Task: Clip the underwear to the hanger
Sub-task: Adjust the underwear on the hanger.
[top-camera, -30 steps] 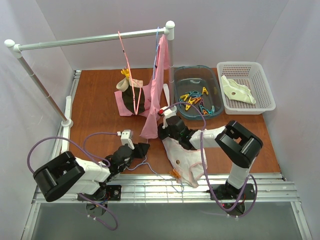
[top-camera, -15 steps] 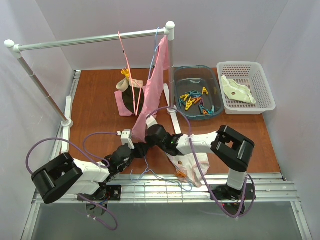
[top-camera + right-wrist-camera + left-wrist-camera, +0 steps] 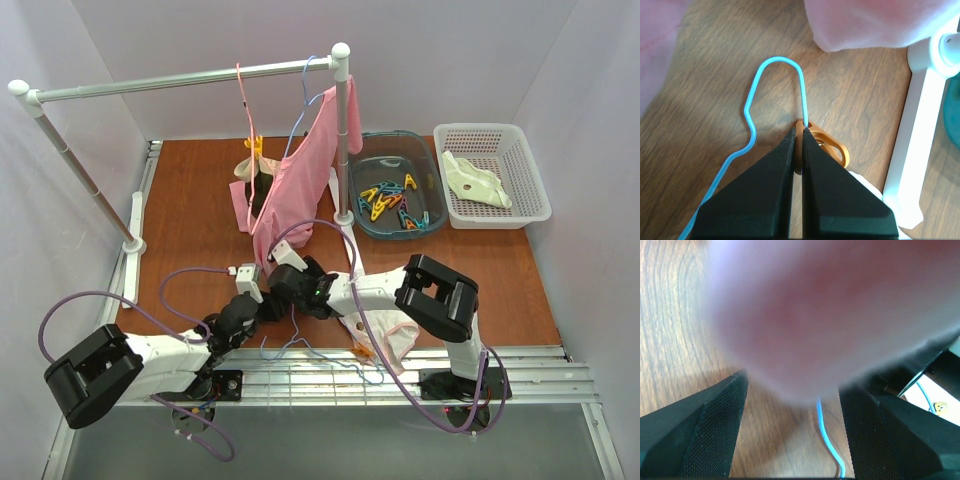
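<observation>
Seemingly the work is at the stage of getting the hanger [image 3: 776, 59] into position, with the task garment not yet clipped. At the centre of the right wrist view, the right gripper [image 3: 799, 131] is clenched on an orange clothespin at the end of the light-blue wire. The orange clothespin [image 3: 827, 146] sits right at the fingertips, against the wire. The left gripper [image 3: 795, 385] stands released, its 2 fingers apart on either side of a run of the same blue wire at the bottom centre of its view. A blurred pink mass close to the lens fills the upper frame there, and I cannot tell what it is. In the overhead view the underwear [image 3: 395, 335] lies on the wooden table [image 3: 190, 220] at lower centre-right, partly under the right arm and apart from both grippers, with nothing grasping it. By my judgement, the next move calls for the left gripper to close on the wire and steady the hanger. That would free the right one to fetch the underwear's edge and bring it to the clothespin. No brand, label or writing can be read in any view.
</observation>
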Action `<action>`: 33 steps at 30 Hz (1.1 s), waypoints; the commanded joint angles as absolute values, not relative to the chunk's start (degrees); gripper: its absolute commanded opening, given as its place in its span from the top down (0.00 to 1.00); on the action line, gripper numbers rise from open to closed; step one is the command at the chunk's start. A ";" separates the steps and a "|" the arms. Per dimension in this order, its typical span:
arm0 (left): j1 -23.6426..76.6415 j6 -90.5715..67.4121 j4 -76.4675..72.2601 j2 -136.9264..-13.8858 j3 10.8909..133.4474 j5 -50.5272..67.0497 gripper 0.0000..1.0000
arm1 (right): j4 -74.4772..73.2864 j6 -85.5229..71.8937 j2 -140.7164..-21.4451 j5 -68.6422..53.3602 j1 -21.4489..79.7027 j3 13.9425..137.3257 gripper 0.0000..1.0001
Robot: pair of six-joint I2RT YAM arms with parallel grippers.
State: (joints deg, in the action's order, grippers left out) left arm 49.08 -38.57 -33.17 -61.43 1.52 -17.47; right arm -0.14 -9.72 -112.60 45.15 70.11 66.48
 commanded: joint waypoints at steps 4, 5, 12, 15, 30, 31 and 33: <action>49.66 -39.90 -35.86 -57.13 -4.48 -14.33 0.34 | -2.38 -12.22 -117.07 36.93 73.30 67.59 0.93; 49.66 -40.08 -35.34 -56.87 -4.48 -14.24 0.34 | -1.85 -12.30 -117.42 35.61 73.82 67.67 0.92; 49.83 -40.96 -34.28 -55.28 -4.92 -14.33 0.34 | 6.76 -11.16 -114.35 27.17 74.09 63.55 0.74; 49.92 -41.04 -34.01 -55.02 -4.83 -14.50 0.34 | 7.21 -10.81 -112.16 26.89 74.09 61.97 0.66; 50.01 -41.93 -29.36 -53.44 -2.20 -17.67 0.30 | 12.57 -9.49 -96.77 11.95 75.58 50.72 0.32; 50.01 -41.84 -28.92 -53.44 -2.02 -17.67 0.30 | 12.74 -9.84 -96.16 11.69 75.76 50.19 0.32; 50.01 -41.75 -29.09 -53.44 -2.11 -17.75 0.30 | 13.79 -10.28 -93.36 11.43 76.20 48.09 0.32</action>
